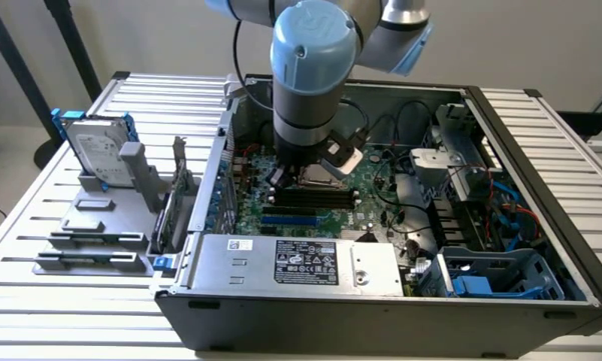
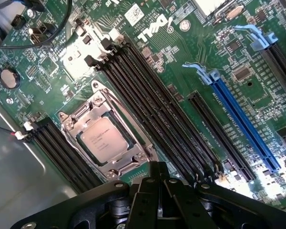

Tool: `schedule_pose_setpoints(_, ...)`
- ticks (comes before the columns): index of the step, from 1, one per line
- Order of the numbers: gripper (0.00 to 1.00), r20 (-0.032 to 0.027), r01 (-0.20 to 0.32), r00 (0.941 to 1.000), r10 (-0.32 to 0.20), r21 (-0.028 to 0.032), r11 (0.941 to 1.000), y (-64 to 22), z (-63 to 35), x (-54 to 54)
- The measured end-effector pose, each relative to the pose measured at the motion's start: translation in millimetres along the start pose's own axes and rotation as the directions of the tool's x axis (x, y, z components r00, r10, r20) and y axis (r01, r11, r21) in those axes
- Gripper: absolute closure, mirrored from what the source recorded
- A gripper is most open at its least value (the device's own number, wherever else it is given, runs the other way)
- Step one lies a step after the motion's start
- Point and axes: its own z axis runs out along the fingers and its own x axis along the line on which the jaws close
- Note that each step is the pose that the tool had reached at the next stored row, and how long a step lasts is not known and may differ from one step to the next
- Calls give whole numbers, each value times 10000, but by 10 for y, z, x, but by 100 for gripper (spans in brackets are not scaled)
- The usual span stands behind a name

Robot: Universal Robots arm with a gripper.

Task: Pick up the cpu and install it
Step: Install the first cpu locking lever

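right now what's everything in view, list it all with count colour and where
cpu: one, dull silver, lying in the motherboard's metal socket frame
motherboard: one, green, floor of the open case
memory slots: several, black, beside the socket
expansion slot: one, blue, past the memory slots
computer case: one, grey, open on the slatted table
power supply: one, silver, at the case's near wall
hard drive: one, silver in blue frame, on the grey stand at the exterior view's left
arm: one, grey and blue, reaching down into the case
gripper: one, black, above the board near the socket

One cpu [image 2: 101, 140] sits in one socket [image 2: 106, 138]. One blue slot [image 2: 243, 121] lies there. One hard drive [image 1: 98, 153] stands outside one computer case [image 1: 381, 304].
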Motion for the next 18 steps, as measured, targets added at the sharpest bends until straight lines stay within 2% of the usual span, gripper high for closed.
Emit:
schedule_pose_setpoints(8,89,-1,2,10000,-2,0,10000,-20,96,11)
schedule_pose_setpoints(18,89,4,7,10000,-7,-3,10000,-23,159,7)
